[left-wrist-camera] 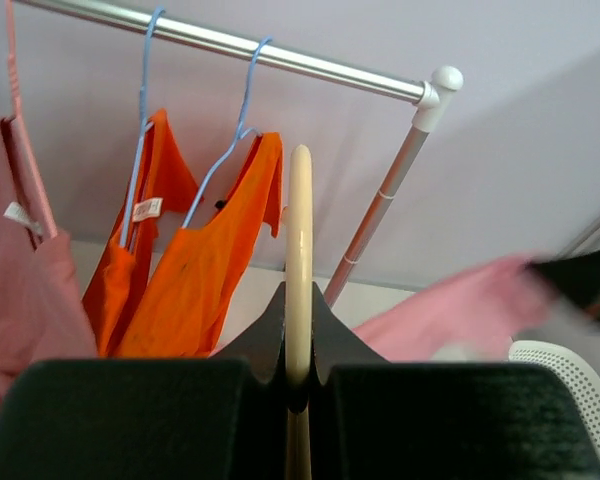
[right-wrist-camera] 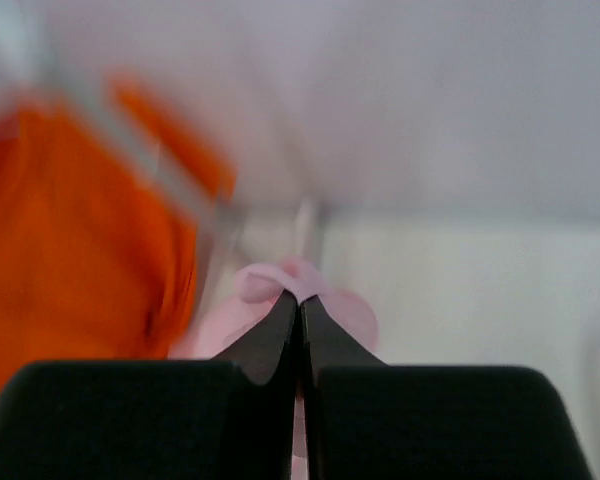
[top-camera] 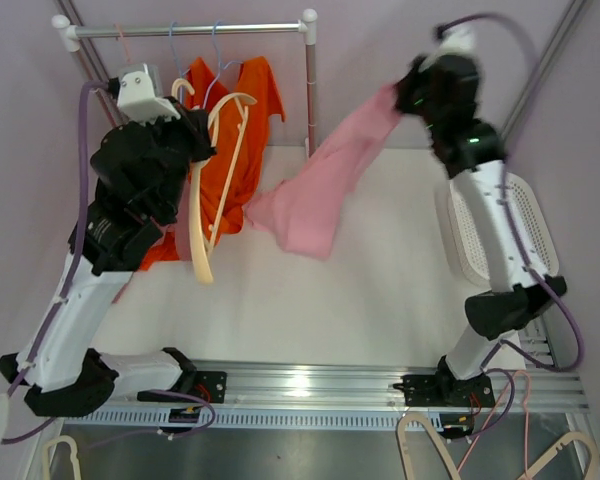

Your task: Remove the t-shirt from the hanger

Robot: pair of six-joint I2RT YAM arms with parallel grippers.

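Observation:
My left gripper (top-camera: 202, 150) is shut on a cream hanger (top-camera: 226, 170), which it holds in front of the rack. In the left wrist view the hanger's arm (left-wrist-camera: 299, 225) runs straight up between the fingers of the left gripper (left-wrist-camera: 299, 312). The pink t-shirt (top-camera: 320, 190) hangs stretched from my right gripper (top-camera: 405, 95), high at the right, down to the left above the table. Its low end lies close to the hanger and appears apart from it. The right wrist view is blurred and shows the right gripper (right-wrist-camera: 300, 302) pinching a pink fold (right-wrist-camera: 345, 312).
Orange shirts (top-camera: 250, 110) hang on blue hangers from the metal rail (top-camera: 190, 30); another pink garment (left-wrist-camera: 20, 270) hangs at the rail's left. A white basket (top-camera: 475, 235) lies at the table's right. Spare hangers (top-camera: 430, 440) lie below the near edge.

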